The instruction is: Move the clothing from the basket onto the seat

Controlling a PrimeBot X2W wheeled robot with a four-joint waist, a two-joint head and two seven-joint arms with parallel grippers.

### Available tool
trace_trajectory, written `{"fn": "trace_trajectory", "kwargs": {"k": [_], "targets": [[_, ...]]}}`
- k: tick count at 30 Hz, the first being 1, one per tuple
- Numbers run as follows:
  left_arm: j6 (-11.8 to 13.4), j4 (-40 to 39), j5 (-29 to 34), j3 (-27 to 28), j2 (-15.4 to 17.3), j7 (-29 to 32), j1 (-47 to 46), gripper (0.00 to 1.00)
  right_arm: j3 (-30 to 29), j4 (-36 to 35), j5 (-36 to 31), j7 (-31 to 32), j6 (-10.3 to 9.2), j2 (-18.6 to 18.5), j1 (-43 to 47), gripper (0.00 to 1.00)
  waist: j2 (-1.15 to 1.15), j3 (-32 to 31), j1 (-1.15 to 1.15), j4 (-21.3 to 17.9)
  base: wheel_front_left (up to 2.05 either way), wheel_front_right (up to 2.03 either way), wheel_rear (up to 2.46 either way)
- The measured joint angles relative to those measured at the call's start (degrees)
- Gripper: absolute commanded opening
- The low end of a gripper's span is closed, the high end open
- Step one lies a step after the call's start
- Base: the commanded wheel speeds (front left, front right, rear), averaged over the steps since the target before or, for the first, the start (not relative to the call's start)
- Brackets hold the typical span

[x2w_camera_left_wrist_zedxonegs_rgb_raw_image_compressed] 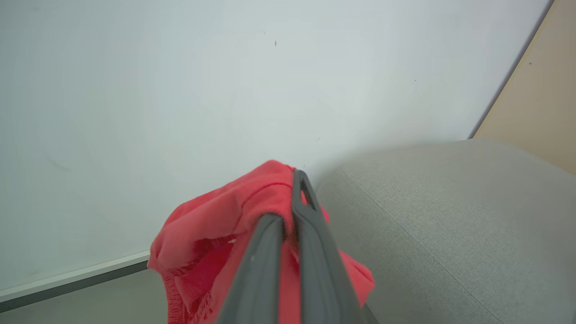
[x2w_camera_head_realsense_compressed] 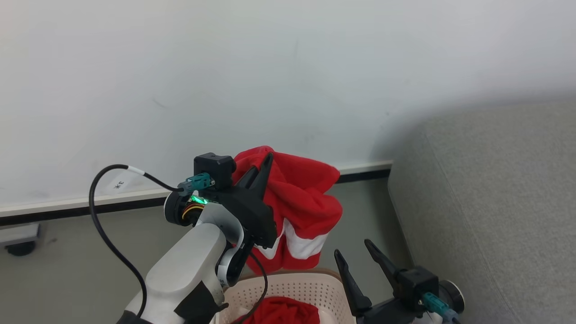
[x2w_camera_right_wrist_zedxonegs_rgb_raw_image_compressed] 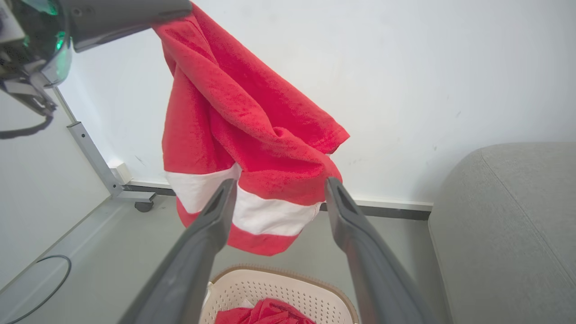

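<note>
Left pincer (x2w_camera_head_realsense_compressed: 265, 164) is pressed together on the garment (x2w_camera_head_realsense_compressed: 301, 193), pinching a bunched fold at its top. In the left wrist view both fingers run close together, with red fabric squeezed between them and bulging out to the side.

The garment hangs above the basket (x2w_camera_head_realsense_compressed: 315, 288), over its far rim. It is red, with one white band across the lower part and a red hem below the band. The right wrist view shows floor (x2w_camera_head_realsense_compressed: 90, 256) between hem and basket rim, so they are apart. In the head view hem and rim overlap, so I can't judge from there.

A second garment (x2w_camera_head_realsense_compressed: 279, 310), also red, lies crumpled inside the basket against the perforated wall.

Right pincer (x2w_camera_head_realsense_compressed: 352, 248) is spread and holds nothing. It sits just right of the basket at about rim level, fingers pointing forward, apart from the hanging garment. In its own wrist view the white band shows between the two fingers, further off.

Sofa (x2w_camera_head_realsense_compressed: 486, 202) stands right of the basket, past the right pincer. It's near, but I can't tell whether it touches the basket. Light grey, with a rounded edge and a seam line.

White wall (x2w_camera_head_realsense_compressed: 288, 67) is behind the basket, with a dark baseboard (x2w_camera_head_realsense_compressed: 364, 173) at its foot. A black cable (x2w_camera_head_realsense_compressed: 91, 198) loops off the left wrist, left of the basket. A caster (x2w_camera_head_realsense_compressed: 20, 247) sits far left of the basket by the wall.
</note>
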Motion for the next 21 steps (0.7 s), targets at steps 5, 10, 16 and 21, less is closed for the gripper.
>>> {"fn": "trace_trajectory", "kwargs": {"k": [5,10,16,21], "targets": [[0.16,-1.04,0.31,-1.2,0.01,0.97,-0.13,0.0,0.11,-0.07,-0.14,0.66,0.0,-0.01,-2.18,1.0,0.01,-2.67,0.0,2.59,0.0,0.0,0.0],[0.16,-2.66,-0.24,-2.46,0.0,2.22,0.41,0.0,0.76,1.21,-0.43,1.76,0.0,-0.01,-3.69,1.0,0.01,-3.85,0.01,3.95,0.0,0.0,0.0],[0.15,-6.27,-0.64,-4.28,-0.02,4.06,1.01,0.0,2.92,4.43,-0.51,3.79,0.0,0.0,-7.09,1.0,0.02,-4.18,0.02,4.74,0.0,0.0,0.0],[0.24,-9.91,-1.27,-5.93,-0.02,5.98,2.66,0.0,0.64,6.03,-1.44,3.89,0.0,-0.04,-8.56,1.0,0.02,-4.29,0.01,5.5,0.0,0.0,0.0]]}}
